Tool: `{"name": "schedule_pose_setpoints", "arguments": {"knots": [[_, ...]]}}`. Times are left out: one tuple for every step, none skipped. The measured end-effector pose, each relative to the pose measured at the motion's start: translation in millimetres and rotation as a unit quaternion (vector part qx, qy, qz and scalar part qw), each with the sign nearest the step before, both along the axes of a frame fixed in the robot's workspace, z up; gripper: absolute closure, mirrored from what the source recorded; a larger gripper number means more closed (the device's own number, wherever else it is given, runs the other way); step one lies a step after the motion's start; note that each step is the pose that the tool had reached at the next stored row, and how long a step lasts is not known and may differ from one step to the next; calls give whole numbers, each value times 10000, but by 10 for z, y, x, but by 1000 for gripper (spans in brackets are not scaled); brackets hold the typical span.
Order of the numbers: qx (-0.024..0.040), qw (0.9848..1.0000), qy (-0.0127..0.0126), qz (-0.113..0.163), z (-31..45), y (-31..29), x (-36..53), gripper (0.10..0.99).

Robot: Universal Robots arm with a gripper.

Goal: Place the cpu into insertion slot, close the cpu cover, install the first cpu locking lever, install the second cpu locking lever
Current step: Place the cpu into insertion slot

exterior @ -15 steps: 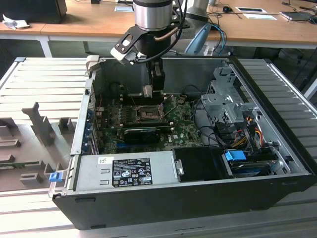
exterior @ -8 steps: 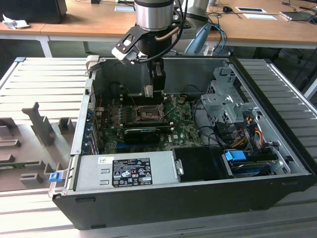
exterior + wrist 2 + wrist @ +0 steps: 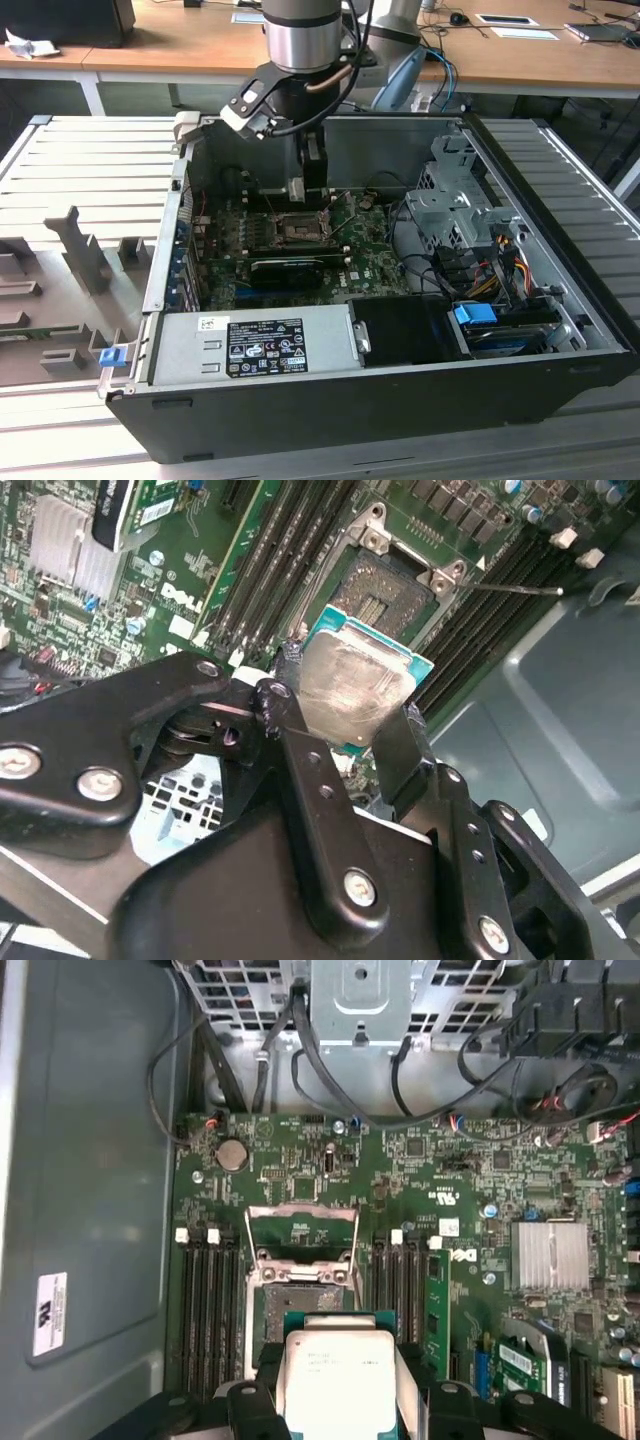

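Leaning over the open computer case (image 3: 400, 400) that sits on the ribbed metal desk (image 3: 90, 160), I see the arm reaching down inside, its gripper (image 3: 308, 188) hanging above the green motherboard (image 3: 365, 258). In the second wrist view its black fingers (image 3: 300, 755) are clamped on two opposite edges of the cpu (image 3: 355, 685), whose pale silver face is turned up toward the camera. The chip is held in the air just over the insertion slot (image 3: 300, 1295), not yet seated; part of the slot's dark centre lies bare beyond it. The cpu cover (image 3: 300, 1210) stands swung up and open at the slot's edge nearest the round coin cell (image 3: 232, 1154). Rows of black memory slots (image 3: 205, 1300) run along both sides of the socket.
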State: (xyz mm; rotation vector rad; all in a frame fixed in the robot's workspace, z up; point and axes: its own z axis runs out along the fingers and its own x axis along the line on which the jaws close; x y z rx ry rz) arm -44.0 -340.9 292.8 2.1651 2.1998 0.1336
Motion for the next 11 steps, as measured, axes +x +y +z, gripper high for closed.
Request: {"name": "schedule_pose_setpoints", "arguments": {"knots": [[0,10000,0,0,-16,0,0,557],[0,10000,0,1,-36,0,0,557],[0,10000,0,0,-84,0,-2,557],[0,10000,0,0,-98,0,-2,557],[0,10000,0,0,-104,0,-3,557],[0,10000,0,0,-110,0,-3,557],[0,10000,0,0,-119,0,-3,557],[0,10000,0,0,-129,0,-4,557],[0,10000,0,0,-137,0,-4,557],[0,10000,0,0,-146,0,-4,557],[0,10000,0,0,-151,0,-4,557]]}}
